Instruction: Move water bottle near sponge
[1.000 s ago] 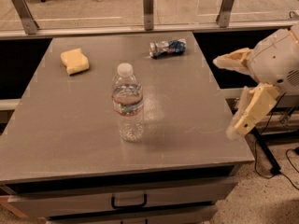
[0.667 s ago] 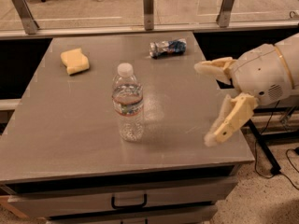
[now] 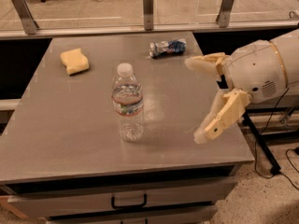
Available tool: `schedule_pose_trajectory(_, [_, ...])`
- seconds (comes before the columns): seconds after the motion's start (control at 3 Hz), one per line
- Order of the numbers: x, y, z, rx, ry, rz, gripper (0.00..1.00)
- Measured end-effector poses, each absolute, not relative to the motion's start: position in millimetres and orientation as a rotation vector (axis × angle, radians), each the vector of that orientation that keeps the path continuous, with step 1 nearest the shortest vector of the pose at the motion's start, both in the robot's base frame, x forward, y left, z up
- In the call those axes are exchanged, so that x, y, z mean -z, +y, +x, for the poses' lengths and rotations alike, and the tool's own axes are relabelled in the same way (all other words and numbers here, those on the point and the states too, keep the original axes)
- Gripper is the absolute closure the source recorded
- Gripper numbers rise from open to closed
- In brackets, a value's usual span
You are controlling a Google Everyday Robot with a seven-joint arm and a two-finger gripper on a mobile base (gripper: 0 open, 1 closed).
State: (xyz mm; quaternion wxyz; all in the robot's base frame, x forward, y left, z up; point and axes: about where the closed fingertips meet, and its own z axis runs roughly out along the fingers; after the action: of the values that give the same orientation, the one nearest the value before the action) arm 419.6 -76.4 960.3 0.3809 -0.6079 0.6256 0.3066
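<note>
Hand closes in: the water bottle [image 3: 127, 108] stands upright mid-tabletop [image 3: 70, 139], unmoved, to the left of my hand [image 3: 196, 100]. The hand has swung in from the tabletop's right edge over the past second and now hangs near the bottle without touching it. My hand is spread wide and holds nothing. I judge this the approach, with the grasp yet to come and none of the carry done. The sponge [image 3: 74, 61] lies beyond the bottle, far to my hand's left and farther back, well apart from the bottle. A crumpled drink can [image 3: 167, 47] sits behind my hand, off the line to the bottle. Nothing stands between hand and bottle, or between bottle and sponge.
</note>
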Motion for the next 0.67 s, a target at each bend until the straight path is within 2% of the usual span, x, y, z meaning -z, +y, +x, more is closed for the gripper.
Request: schedule_pose_trajectory(0.67, [-950, -28, 436, -0.863, 1.485, -1.422, 0.0])
